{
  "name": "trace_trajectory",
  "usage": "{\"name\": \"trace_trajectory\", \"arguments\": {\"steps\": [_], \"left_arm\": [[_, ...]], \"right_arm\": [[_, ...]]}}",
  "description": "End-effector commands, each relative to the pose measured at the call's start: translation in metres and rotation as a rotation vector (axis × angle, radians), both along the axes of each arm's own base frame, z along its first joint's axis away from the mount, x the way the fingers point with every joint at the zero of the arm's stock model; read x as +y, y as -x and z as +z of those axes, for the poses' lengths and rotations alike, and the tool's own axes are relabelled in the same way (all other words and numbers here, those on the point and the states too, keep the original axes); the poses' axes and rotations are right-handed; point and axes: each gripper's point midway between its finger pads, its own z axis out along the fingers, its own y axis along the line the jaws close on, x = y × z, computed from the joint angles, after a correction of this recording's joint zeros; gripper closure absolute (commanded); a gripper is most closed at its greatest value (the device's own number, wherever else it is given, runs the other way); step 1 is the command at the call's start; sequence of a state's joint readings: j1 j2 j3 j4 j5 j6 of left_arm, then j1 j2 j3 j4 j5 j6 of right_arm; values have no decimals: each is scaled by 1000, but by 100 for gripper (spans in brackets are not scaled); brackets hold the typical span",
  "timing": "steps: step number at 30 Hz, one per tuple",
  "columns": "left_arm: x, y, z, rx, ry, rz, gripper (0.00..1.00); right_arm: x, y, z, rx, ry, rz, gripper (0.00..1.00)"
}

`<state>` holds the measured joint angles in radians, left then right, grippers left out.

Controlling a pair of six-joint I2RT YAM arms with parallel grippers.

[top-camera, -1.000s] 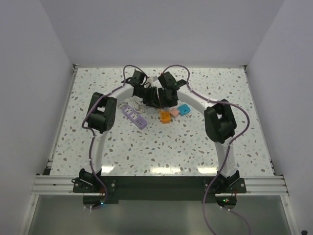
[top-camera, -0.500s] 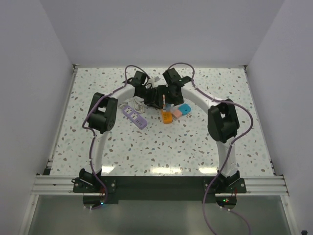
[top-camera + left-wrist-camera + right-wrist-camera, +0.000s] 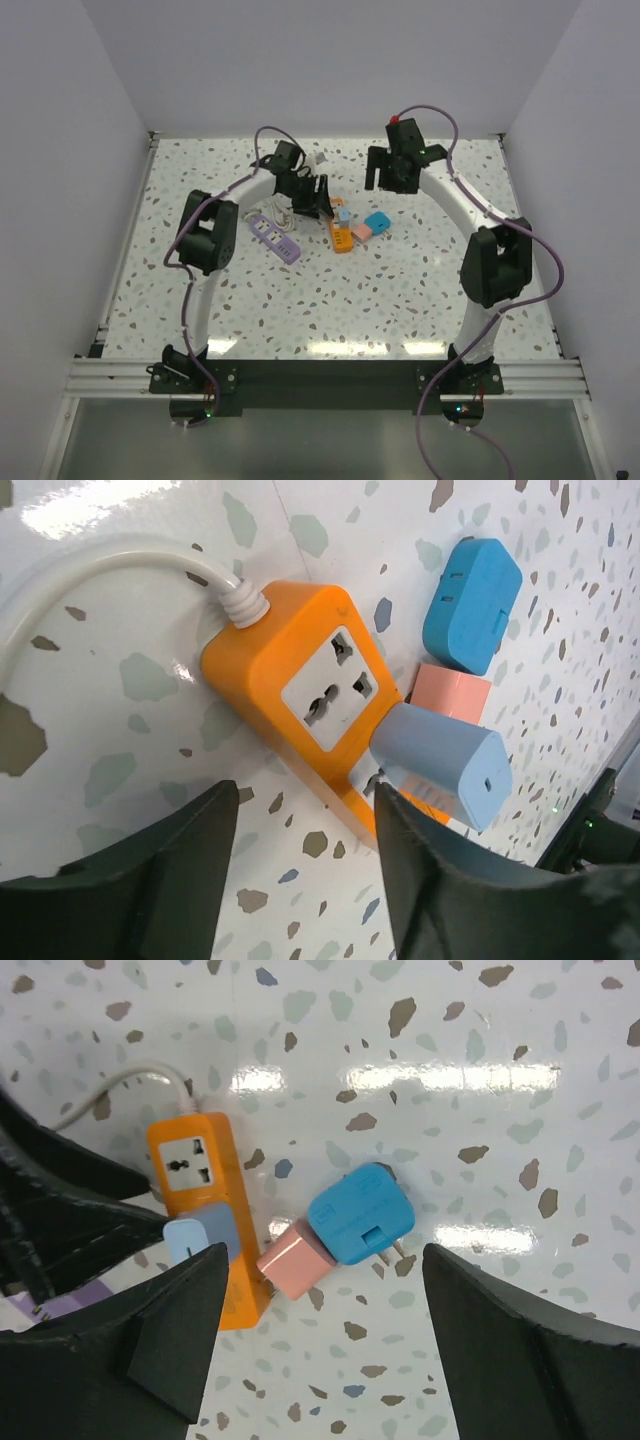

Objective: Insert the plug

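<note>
In the top view the table is closed by white walls on the left, the right and the upper side, and a metal rail runs along its lower edge; the widest open room is the speckled surface in the lower half of the frame, between the things and the arm bases. All the things lie close together in the upper middle. The orange power strip lies flat with its white cable going out to the upper left of the left wrist view. The light blue plug stands in the strip's socket toward the lower right; how deep it sits I cannot tell. A pink adapter touches the strip's side, and a blue adapter lies against the pink one. A purple power strip lies apart, to the left of the orange one. The left gripper hangs low over the orange strip with its fingers apart, holding nothing, one of them just beside the plug. The right gripper is well apart, in the upper right of the cluster, jaws spread wide and empty. Any print on the things is too small to read.
</note>
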<state>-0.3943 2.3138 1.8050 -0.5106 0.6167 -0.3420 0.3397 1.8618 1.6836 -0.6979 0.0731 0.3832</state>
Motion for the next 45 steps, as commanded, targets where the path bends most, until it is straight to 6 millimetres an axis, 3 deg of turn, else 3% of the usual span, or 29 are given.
{"name": "trace_trajectory", "arguments": {"steps": [1,5,18,26,37,40,42,44,45], "left_arm": [[3,-13,61,-146,5,8,36],[6,-7,73,-164,8,3,26],[19,13,80,-172,-25,-12,24],[20,16,94,-196,-14,-19,24],[25,18,96,-195,-14,-17,24],[23,17,102,-207,2,-20,25],[20,17,108,-225,14,-32,26],[20,17,113,-249,23,-45,26],[20,18,115,-263,23,-57,26]], "right_arm": [[-4,14,-31,76,81,22,18],[-1,14,-50,91,57,-9,18],[-8,-7,-100,121,152,61,18],[-5,4,-123,165,144,145,18],[-8,20,-146,238,167,266,18],[-5,24,-151,266,155,292,28],[-4,24,-154,274,153,289,43],[-1,21,-152,270,138,286,49],[1,19,-150,267,130,281,56]]}}
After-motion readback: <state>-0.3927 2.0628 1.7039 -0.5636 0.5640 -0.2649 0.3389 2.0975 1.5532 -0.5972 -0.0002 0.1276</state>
